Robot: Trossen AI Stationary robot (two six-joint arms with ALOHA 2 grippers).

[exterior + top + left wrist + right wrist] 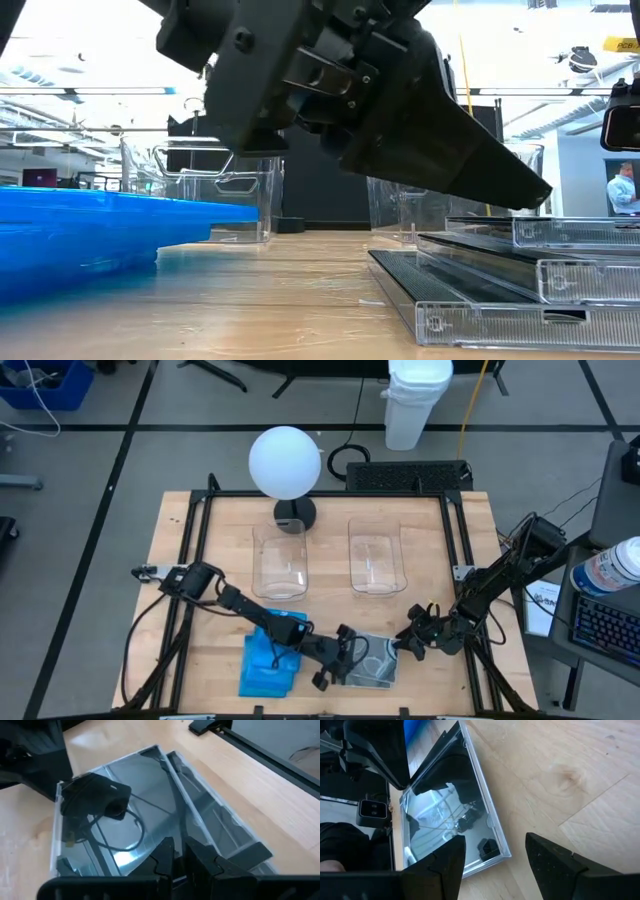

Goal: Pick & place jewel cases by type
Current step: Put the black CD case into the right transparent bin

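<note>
The clear cases lie in a small fanned stack on the near part of the table, right of the middle. Each is flat and thin, with a see-through lid over a dark tray; from table height their edges step one over another, clear plastic edges toward the camera. The glossy lids mirror the arms and ceiling, so what lies inside is hard to make out. The blue cases sit in a pile just left of them, bright and translucent; in the low view they show only as a blurred blue slab cut off at the picture's left edge.

The left gripper hangs low over the left edge of the clear stack, its fingers drawn nearly together with only a slim gap; they grip nothing that can be seen, and whether the tips touch the top lid cannot be told. The left arm crosses over the blue pile and hides part of it.

The right gripper waits just right of the clear stack, fingers about half open and empty, one at the stack's edge and the other over bare wood.

Two clear tubs stand farther back, with a white globe lamp behind the left one
</note>
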